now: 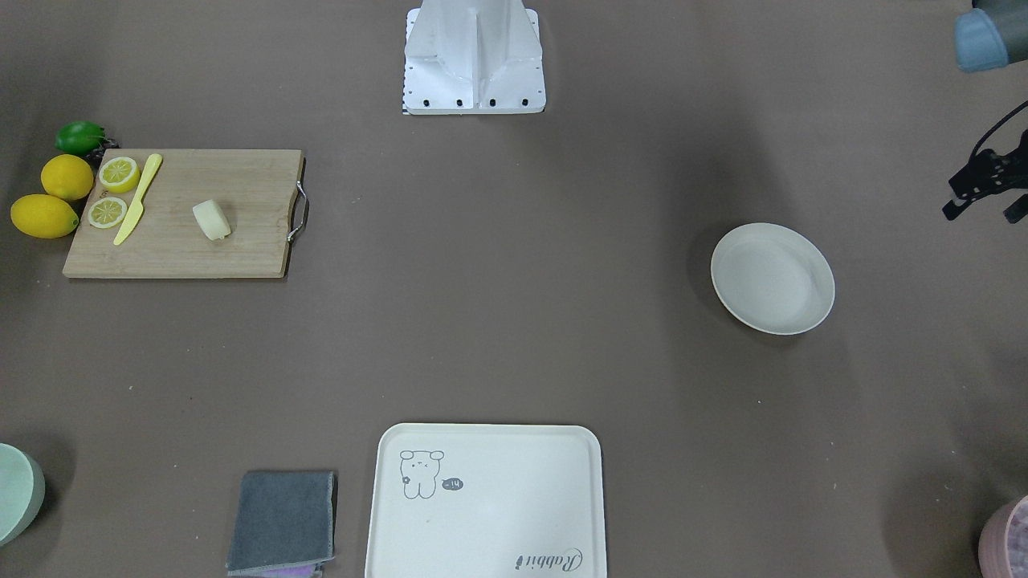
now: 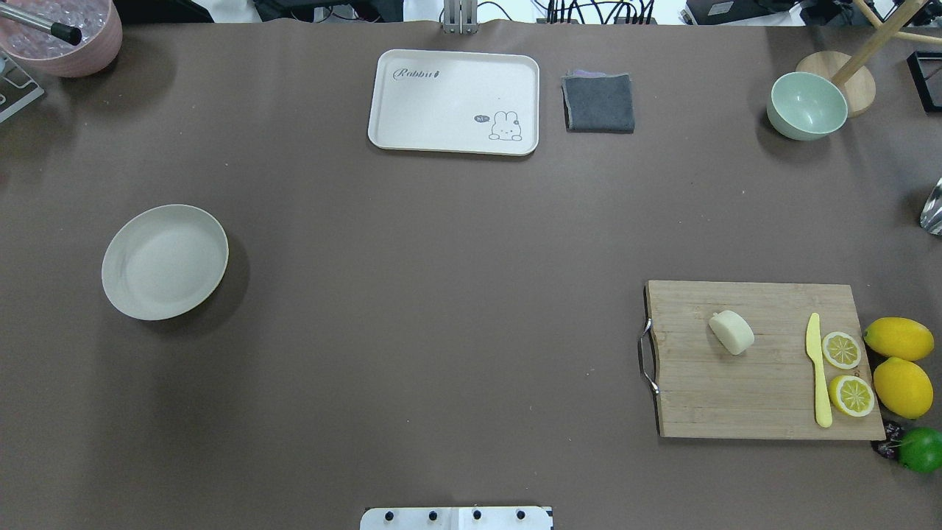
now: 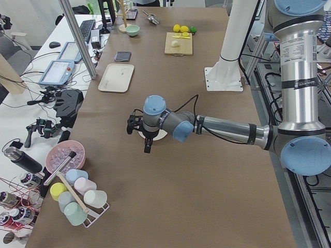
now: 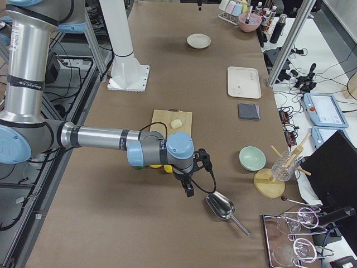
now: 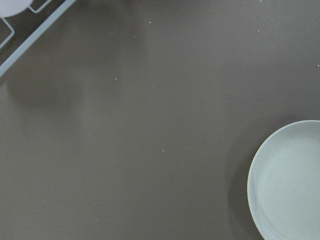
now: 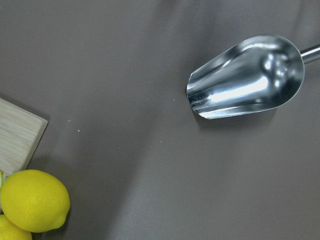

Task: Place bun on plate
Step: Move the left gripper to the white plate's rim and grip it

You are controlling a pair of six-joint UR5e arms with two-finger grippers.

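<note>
The bun (image 1: 212, 219) (image 2: 731, 332) is a pale cream lump lying on a wooden cutting board (image 2: 736, 397), small and far in the side views (image 3: 176, 44) (image 4: 176, 123). The empty off-white plate (image 1: 773, 278) (image 2: 165, 261) (image 4: 198, 41) sits across the table, and its edge fills the left wrist view's lower right (image 5: 290, 180). My left gripper (image 1: 981, 213) (image 3: 147, 146) hovers just beside the plate, its dark fingers spread open and holding nothing. My right gripper (image 4: 188, 187) hangs beyond the board near a metal scoop; it is open.
On the board lie a yellow knife (image 2: 818, 372) and two lemon halves (image 2: 841, 350); whole lemons (image 2: 901, 386) and a lime (image 2: 921, 450) sit beside it. A rabbit tray (image 2: 454, 101), grey cloth (image 2: 599, 103), green bowl and pink bowl line the far side.
</note>
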